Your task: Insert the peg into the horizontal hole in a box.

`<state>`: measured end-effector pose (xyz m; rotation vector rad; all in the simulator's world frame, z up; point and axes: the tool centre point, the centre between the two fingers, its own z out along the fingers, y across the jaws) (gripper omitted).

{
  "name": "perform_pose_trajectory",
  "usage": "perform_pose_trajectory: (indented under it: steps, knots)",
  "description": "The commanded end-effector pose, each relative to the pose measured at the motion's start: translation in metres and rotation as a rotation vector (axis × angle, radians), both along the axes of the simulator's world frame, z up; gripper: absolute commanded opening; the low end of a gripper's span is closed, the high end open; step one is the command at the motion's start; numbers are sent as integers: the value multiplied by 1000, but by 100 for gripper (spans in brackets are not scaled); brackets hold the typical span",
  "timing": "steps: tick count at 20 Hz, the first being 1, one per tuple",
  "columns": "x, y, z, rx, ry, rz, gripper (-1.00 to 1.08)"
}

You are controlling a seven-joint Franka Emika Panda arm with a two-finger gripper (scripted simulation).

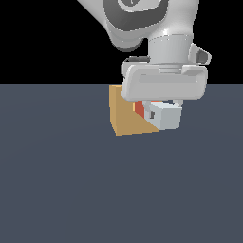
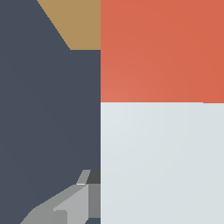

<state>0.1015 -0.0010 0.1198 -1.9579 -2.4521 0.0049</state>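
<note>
**Jaws clamped on the peg, right next to the box**

Jaws are seen closed around the peg (image 1: 163, 115), with the gripper (image 1: 159, 110) coming straight down on it from above. In the exterior view 1 dark finger tip (image 1: 152, 115) is pressed flat against the pale side of the bar, and the wide grey hand body hides most of what sits above that. The far finger can't really be made out there.

The peg is held level, clear of the dark grey floor (image 1: 61, 185), not resting on it. Its pale grey-white end is pointed toward the camera and the exterior view's right, while the red-orange end (image 1: 139, 107) is turned toward the box (image 1: 124, 118). Only a thin strip of red is visible between the hand and the tan face, so that end is just beside the box or touching it; which one can't be told.

The box is sat on the floor, roughly mid-scene near the far edge of the surface, partly covered by the gripper.

In the wrist view the peg (image 2: 162, 162) fills most of the picture, red half (image 2: 162, 50) and pale half meeting in 1 clean line. A corner of the box (image 2: 76, 22) is shown past the red end, and 1 grey finger (image 2: 70, 205) is seen against the bar's edge. Only a sliver of the horizontal hole's inner edge is visible, in the exterior view.
</note>
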Motion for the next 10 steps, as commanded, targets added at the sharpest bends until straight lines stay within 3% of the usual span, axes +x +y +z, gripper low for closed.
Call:
perform_pose_trajectory:
  steps: [1,10]
  knots:
    - [2,0,3,0,-5,0,-100]
    - [2,0,3,0,-4,3,-100]
